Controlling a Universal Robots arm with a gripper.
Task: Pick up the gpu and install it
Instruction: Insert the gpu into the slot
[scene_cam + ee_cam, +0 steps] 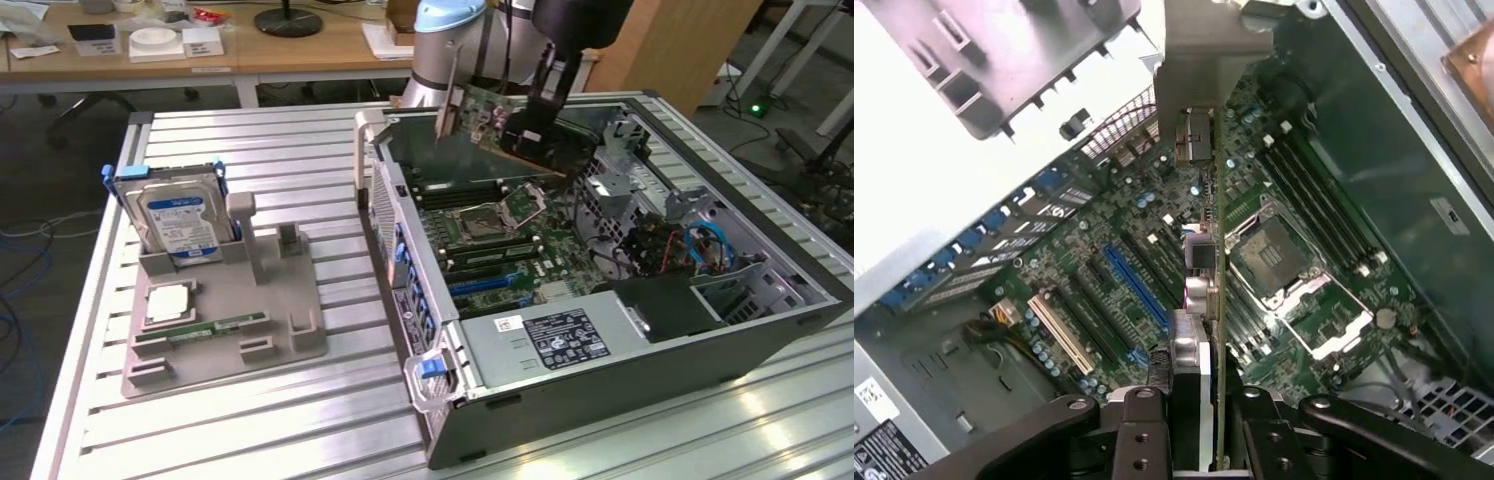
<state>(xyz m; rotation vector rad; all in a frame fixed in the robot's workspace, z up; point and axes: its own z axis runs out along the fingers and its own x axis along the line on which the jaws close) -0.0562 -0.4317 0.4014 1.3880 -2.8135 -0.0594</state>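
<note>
Clamping the gpu [1220, 250] edge-on, the tool [1199, 410] hangs above the motherboard [497, 245] of the open computer case [641, 350]. The case lies on a ribbed metal worktop [267, 420] beside a grey parts tray [274, 320]. Wooden desks [267, 52] stand behind.

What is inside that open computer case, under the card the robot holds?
Under the gpu, held by the gripper, lies a green motherboard with an open processor socket, a blue slot and a grey power supply. The card hides a strip of board beneath it.
</note>
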